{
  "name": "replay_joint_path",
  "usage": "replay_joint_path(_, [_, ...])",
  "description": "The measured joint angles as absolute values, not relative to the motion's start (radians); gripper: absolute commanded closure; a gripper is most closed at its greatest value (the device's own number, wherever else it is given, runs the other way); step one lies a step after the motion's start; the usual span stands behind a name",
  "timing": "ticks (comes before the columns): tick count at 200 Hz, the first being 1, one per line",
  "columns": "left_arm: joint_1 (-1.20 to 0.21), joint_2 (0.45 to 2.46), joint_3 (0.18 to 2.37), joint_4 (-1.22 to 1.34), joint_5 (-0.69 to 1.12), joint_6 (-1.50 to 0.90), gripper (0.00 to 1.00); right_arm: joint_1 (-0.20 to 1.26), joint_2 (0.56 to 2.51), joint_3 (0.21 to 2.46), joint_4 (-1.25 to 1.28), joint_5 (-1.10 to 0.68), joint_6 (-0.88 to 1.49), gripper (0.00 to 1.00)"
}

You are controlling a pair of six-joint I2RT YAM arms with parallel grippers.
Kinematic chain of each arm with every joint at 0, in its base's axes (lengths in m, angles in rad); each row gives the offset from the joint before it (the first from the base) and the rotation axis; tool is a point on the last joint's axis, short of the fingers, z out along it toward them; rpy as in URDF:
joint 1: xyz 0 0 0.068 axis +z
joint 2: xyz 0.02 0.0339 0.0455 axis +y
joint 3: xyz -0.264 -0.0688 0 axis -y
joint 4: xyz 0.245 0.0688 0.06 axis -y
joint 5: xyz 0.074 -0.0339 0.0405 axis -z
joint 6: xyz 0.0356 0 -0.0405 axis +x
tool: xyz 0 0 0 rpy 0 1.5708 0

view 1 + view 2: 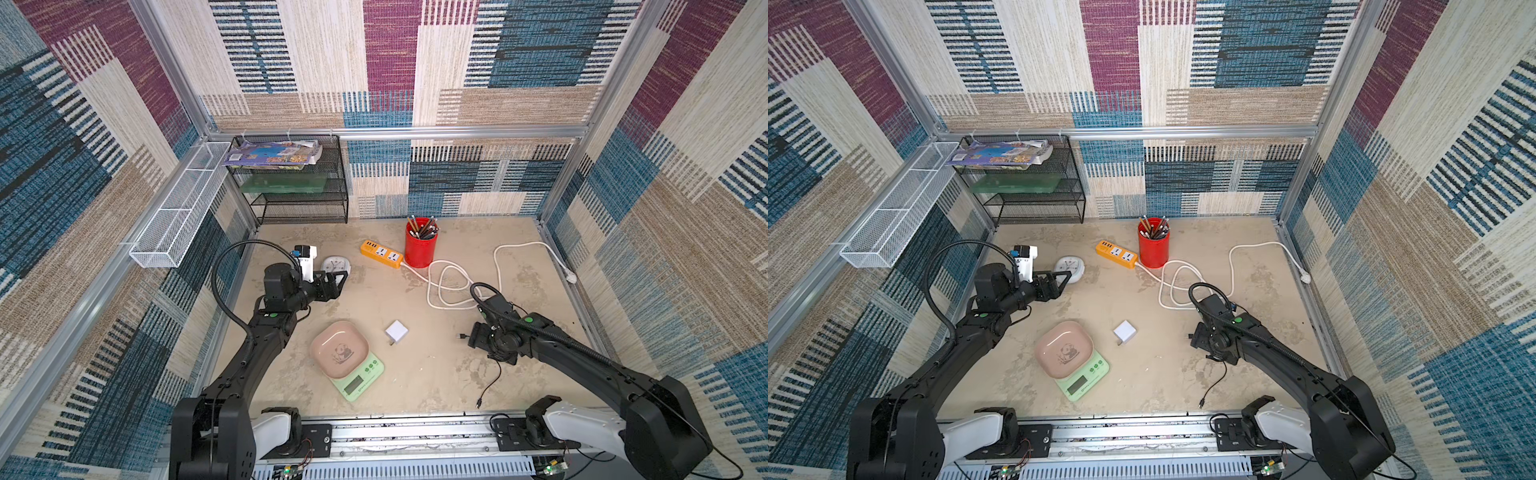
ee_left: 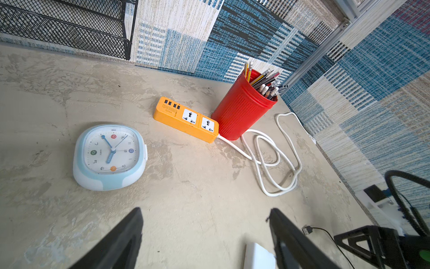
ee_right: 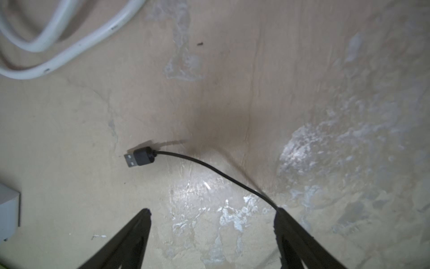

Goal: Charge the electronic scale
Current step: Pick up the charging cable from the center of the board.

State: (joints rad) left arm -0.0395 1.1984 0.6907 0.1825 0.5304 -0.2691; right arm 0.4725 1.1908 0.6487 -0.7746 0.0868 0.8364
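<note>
The electronic scale (image 1: 362, 381) (image 1: 1084, 380) is mint green and carries a pink panda bowl (image 1: 338, 348); it sits near the front of the table. A white charger cube (image 1: 397, 331) (image 1: 1124, 331) lies just right of it. A thin black USB cable lies loose further right, its plug (image 3: 137, 159) (image 1: 460, 336) flat on the table. My right gripper (image 3: 211, 210) (image 1: 473, 337) hovers open just right of the plug, holding nothing; the cable passes beside one fingertip (image 3: 282, 213). The left gripper (image 2: 204, 212) (image 1: 341, 279) is open and empty near the clock. The orange power strip (image 1: 381, 253) (image 2: 186, 118) lies at the back.
A pale blue clock (image 2: 109, 157) (image 1: 336, 265) lies flat at the left. A red pencil cup (image 1: 420, 243) stands against the power strip, whose white cord (image 1: 457, 286) coils to the right. A black mesh rack (image 1: 291, 183) and a white wire basket (image 1: 178, 208) stand back left.
</note>
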Motion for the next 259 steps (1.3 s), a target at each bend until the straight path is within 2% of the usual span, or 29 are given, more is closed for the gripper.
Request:
replay_joint_path(53, [-0.044,1.203,0.69,0.2,0.553,-0.282,0.15,0.471,1.367,0.716,-0.748,0.111,0.805,0.14])
replay_joint_path(95, [-0.047,1.202,0.69,0.204,0.554,-0.284,0.15,0.463,1.462,0.756,-0.727,0.133,0.754,0.21])
replay_joint_path(164, [-0.047,1.209,0.693,0.204,0.554,-0.284,0.15,0.459,1.53,0.811,-0.684,0.127,0.676,0.52])
replay_joint_path(181, [-0.048,1.21,0.696,0.204,0.556,-0.284,0.15,0.459,1.554,0.833,-0.663,0.125,0.654,0.67])
replay_joint_path(208, [-0.048,1.21,0.699,0.204,0.564,-0.284,0.15,0.464,1.571,0.854,-0.623,0.087,0.62,1.0])
replay_joint_path(259, [-0.104,1.279,0.792,0.199,0.679,-0.369,0.17,0.558,1.507,0.925,-0.549,0.071,0.511,1.0])
